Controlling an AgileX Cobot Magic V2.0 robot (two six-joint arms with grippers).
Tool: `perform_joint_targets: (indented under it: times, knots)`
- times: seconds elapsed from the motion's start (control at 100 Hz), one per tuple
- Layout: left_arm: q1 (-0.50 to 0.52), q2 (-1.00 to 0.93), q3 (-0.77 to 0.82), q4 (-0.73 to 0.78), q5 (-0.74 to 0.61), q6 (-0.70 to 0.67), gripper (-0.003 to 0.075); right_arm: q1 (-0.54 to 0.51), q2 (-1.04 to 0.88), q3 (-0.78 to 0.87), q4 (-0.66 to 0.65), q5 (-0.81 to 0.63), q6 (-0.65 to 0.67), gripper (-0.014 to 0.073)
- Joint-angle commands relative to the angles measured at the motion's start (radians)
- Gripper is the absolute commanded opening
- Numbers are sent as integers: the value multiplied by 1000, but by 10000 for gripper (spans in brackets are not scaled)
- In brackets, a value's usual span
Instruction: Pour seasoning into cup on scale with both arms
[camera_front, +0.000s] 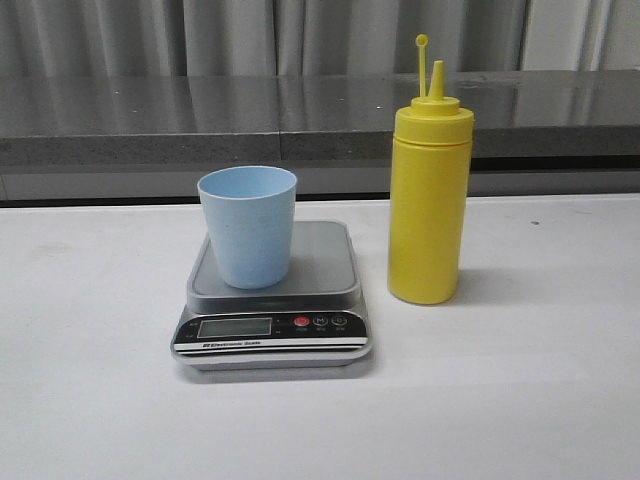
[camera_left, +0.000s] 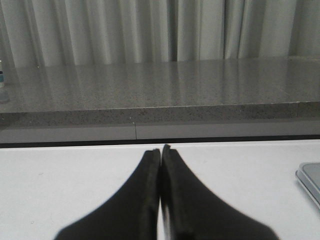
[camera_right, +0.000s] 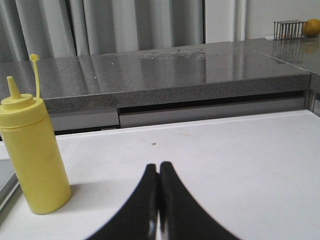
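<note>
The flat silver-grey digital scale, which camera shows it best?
The front view: the whole flat silver-grey digital scale shows, display included. The left wrist view catches only one corner, and the right wrist view only an edge sliver.

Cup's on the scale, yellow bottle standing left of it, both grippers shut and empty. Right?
Not quite: the front view shows the yellow bottle standing to the right of the scale. The cup is on it, and the left gripper and right gripper are shut and empty.
</note>
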Motion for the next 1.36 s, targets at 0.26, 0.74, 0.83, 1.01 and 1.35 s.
perform_joint_targets:
  times: [0.26,0.74,0.83,1.01,1.35]
  knots:
    - [1,-59,93,-14,-30,-52,-20,-4,-24,-15,1,-71,-9,-60]
    - [1,-59,93,-15,-72,-52,-20,-4,-24,-15,1,-71,-9,-60]
    - [1,-59,93,-15,-72,-52,-20,-4,-24,-15,1,-71,-9,-60]
    - [1,-59,93,-15,-72,-52,-20,-4,-24,-15,1,-71,-9,-60]
    - [1,-59,93,-15,-72,-52,-20,-4,-24,-15,1,-71,-9,-60]
